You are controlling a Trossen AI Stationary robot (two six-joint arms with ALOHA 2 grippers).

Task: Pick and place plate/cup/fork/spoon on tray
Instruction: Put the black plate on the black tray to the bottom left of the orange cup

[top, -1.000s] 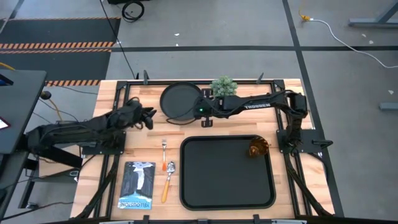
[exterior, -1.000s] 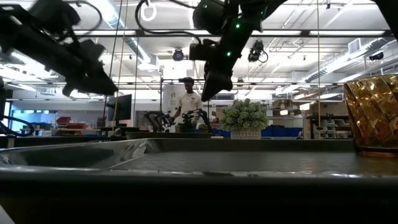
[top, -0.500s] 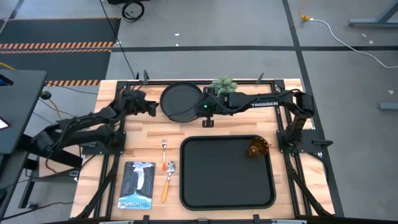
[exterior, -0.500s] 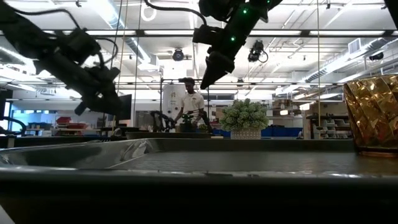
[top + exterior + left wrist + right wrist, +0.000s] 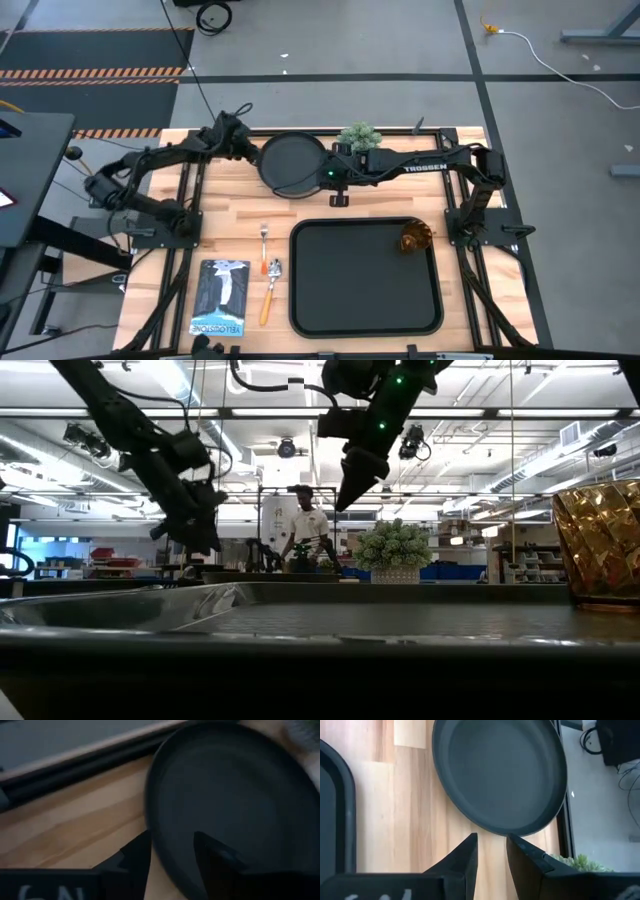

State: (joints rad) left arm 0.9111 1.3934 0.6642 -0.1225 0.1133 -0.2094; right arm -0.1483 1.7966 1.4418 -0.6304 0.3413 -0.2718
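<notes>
Flanking: both grippers sit at the plate (image 5: 291, 164), one on each side of it
landmark: plate, lying flat on the wooden table (image 5: 235, 215) near its far edge
left gripper (image 5: 248, 150): at the plate's left rim; in the left wrist view its fingers (image 5: 137, 857) stand spread with the plate's edge running between them; cannot tell if they touch the rim
right gripper (image 5: 338, 188): at the plate's right side, just off the rim toward the tray; in the right wrist view its fingers (image 5: 467, 855) are parted a little with bare wood in the gap, plate rim just ahead of the tips, pinching nothing
tray (image 5: 330, 300): on the near side of the plate and a bit right, well apart from it
cup (image 5: 416, 238): standing inside the tray at its far right corner, well apart from the plate
fork (image 5: 264, 238): on the wood on the near side of the plate, just left of the tray
spoon (image 5: 271, 288): nearer than the fork, also just left of the tray, bowl end toward the plate
potted plant (image 5: 359, 138): just right of the plate, at the far edge
booklet (image 5: 220, 297): left of the spoon, far from the plate
person (image 5: 305, 530): standing in the room behind the table, seen in the low view
</notes>
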